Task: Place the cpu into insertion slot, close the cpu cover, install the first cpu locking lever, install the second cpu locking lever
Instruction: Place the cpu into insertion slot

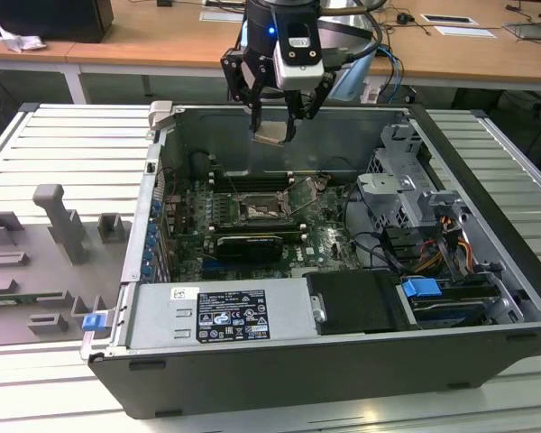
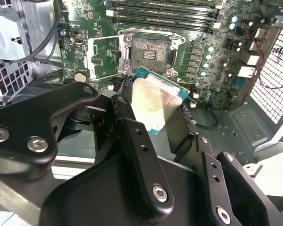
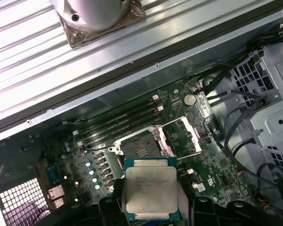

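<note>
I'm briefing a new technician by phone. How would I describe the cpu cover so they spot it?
Inside the open computer case, find the green motherboard and the square socket near its middle. The cpu cover is the silver frame swung open beside that socket; unlike the dark memory slots, it is bright metal with a square opening.

The cpu has a pale, smooth metal top with a dull satin sheen and a green board rim. The cpu cover is thin, shiny silver metal. The gripper is matt black with bright metal screw heads. The motherboard is glossy green. The computer case is matt grey sheet metal, and the tabletop is pale ribbed metal.
</note>
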`<state>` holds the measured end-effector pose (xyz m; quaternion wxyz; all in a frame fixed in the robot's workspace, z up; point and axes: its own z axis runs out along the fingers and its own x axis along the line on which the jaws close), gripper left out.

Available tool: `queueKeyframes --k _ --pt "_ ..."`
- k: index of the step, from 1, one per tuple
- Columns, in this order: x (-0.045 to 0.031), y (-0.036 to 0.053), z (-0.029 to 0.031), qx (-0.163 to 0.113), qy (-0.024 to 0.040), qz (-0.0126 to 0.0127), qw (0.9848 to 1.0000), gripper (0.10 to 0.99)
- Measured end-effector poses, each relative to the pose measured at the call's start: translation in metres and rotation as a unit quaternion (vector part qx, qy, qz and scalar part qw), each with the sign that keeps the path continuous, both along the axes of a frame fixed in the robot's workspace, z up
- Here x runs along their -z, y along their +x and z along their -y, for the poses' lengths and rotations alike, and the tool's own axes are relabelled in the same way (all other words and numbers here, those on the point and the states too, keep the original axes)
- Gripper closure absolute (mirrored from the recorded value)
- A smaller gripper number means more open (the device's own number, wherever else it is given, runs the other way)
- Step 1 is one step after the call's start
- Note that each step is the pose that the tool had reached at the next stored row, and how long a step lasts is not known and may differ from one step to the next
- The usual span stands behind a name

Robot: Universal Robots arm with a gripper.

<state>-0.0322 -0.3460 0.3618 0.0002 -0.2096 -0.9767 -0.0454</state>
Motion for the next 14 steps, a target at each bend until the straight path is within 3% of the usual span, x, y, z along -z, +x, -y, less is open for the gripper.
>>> queueKeyframes --k 14 --pt "0.0003 0.0000 0.0000 0.023 0.0000 0.0000 0.9997 0.561"
